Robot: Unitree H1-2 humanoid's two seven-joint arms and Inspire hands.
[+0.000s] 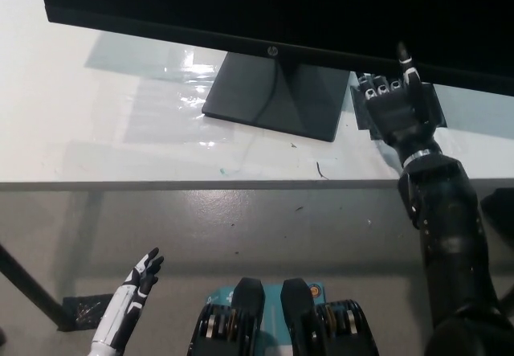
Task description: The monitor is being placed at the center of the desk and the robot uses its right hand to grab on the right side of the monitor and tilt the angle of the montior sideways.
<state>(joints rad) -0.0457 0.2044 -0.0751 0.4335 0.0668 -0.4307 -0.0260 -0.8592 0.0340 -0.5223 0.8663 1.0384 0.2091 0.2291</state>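
Right hand open, grasping nothing, just under monitor lower edge; its right side lies farther right.

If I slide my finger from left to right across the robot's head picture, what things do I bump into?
White left hand low down → monitor stand base → HP logo → black right hand reaching up at the monitor's bottom edge.

Office: monitor on desk
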